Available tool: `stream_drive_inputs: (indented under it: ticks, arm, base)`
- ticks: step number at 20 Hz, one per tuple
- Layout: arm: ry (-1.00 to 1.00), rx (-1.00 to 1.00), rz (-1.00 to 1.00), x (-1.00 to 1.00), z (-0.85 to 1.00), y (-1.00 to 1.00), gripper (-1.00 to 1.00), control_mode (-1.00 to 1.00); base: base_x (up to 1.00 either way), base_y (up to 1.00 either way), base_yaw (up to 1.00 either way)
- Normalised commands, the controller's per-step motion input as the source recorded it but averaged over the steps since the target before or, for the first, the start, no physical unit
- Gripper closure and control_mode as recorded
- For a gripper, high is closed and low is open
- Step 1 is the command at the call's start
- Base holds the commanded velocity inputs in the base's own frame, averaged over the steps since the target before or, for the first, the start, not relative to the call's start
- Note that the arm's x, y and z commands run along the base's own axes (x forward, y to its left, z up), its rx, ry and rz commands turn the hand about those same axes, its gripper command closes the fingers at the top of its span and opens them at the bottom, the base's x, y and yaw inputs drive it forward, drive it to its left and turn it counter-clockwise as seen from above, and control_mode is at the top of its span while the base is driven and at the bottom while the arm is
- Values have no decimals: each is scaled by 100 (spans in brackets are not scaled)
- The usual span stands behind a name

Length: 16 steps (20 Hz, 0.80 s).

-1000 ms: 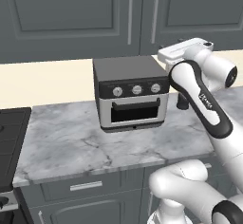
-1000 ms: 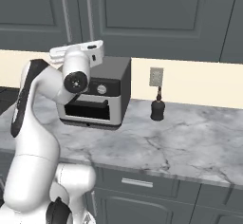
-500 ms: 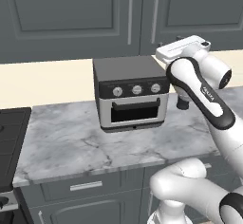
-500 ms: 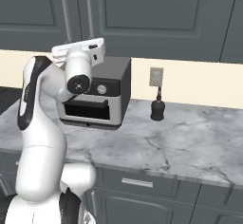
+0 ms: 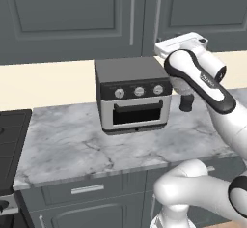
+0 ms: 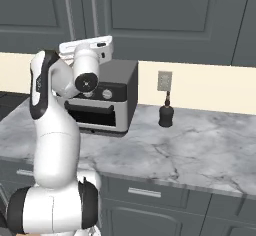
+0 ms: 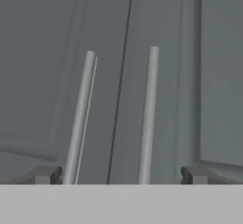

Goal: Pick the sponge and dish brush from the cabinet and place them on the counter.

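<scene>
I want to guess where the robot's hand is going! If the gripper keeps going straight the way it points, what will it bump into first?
Most likely the closed doors of the cabinet. The open gripper points right at the seam between the two doors, with their two metal handles between its fingertips. How far off they are is hard to tell.

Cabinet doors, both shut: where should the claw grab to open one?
Grip a slim vertical handle beside the centre seam of the cabinet, coming straight at the door front. The open claw already faces both bars; each stands proud of its door, so fingers should straddle it sideways.
</scene>
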Motion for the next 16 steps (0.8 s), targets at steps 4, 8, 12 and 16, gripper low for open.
stream_drive_inputs:
  ticks: [4, 8, 12, 16]
  arm:
    - [0, 0, -2, 51, 2, 0, -100, -100]
    - [1, 0, -2, 56, 0, 0, -100, -100]
    - [3, 0, -3, 59, 0, 0, -100, -100]
    - [4, 0, -3, 62, 0, 0, -100, -100]
  base:
    - [0, 0, 0]
    - [0, 0, 0]
    - [0, 0, 0]
    - [0, 0, 0]
